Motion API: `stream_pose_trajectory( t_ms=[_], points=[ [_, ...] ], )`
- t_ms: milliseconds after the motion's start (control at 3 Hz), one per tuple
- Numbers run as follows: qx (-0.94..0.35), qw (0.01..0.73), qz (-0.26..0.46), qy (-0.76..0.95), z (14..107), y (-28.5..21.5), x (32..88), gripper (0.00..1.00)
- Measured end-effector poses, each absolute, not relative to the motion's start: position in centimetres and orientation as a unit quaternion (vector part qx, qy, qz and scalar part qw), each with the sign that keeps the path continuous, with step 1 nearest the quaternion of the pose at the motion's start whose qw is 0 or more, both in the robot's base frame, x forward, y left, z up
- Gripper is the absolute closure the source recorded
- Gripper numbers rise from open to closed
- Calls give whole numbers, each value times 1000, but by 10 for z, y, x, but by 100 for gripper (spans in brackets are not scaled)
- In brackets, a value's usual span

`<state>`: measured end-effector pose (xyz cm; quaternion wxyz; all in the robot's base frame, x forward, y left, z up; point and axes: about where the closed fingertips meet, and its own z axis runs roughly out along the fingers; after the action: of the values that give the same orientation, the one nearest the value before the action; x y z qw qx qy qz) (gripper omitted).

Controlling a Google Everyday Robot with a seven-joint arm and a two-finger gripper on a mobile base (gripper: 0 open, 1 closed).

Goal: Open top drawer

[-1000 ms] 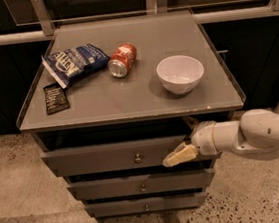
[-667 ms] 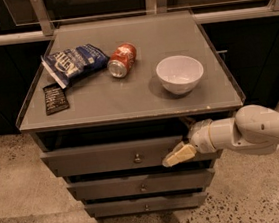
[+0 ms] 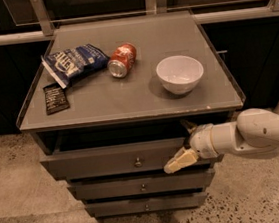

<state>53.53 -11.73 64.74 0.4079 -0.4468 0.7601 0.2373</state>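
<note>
The top drawer (image 3: 105, 160) is the widest grey front right under the table top, with a small round knob (image 3: 138, 161) at its centre. It stands slightly out, with a dark gap above its upper edge. My gripper (image 3: 184, 143) is at the right part of this drawer front, to the right of the knob. It is open: one tan fingertip (image 3: 179, 161) lies in front of the panel and the other fingertip (image 3: 188, 126) is up at the gap above its top edge. The white arm comes in from the right.
Two narrower grey drawers (image 3: 143, 186) sit below. On the table top (image 3: 128, 97) lie a blue chip bag (image 3: 73, 62), a red soda can (image 3: 122, 60) on its side, a white bowl (image 3: 180, 73) and a dark packet (image 3: 55, 98). The floor is speckled.
The arm has hardly moved. The gripper stays at the same spot on the top drawer's front, and the drawer has come out slightly further.
</note>
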Motion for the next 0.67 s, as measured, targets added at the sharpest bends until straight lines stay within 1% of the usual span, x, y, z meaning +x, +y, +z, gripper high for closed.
stream_pose_trajectory(
  t_ms=[667],
  points=[
    [-465,375,251,762,649,-120,511,0]
  ],
)
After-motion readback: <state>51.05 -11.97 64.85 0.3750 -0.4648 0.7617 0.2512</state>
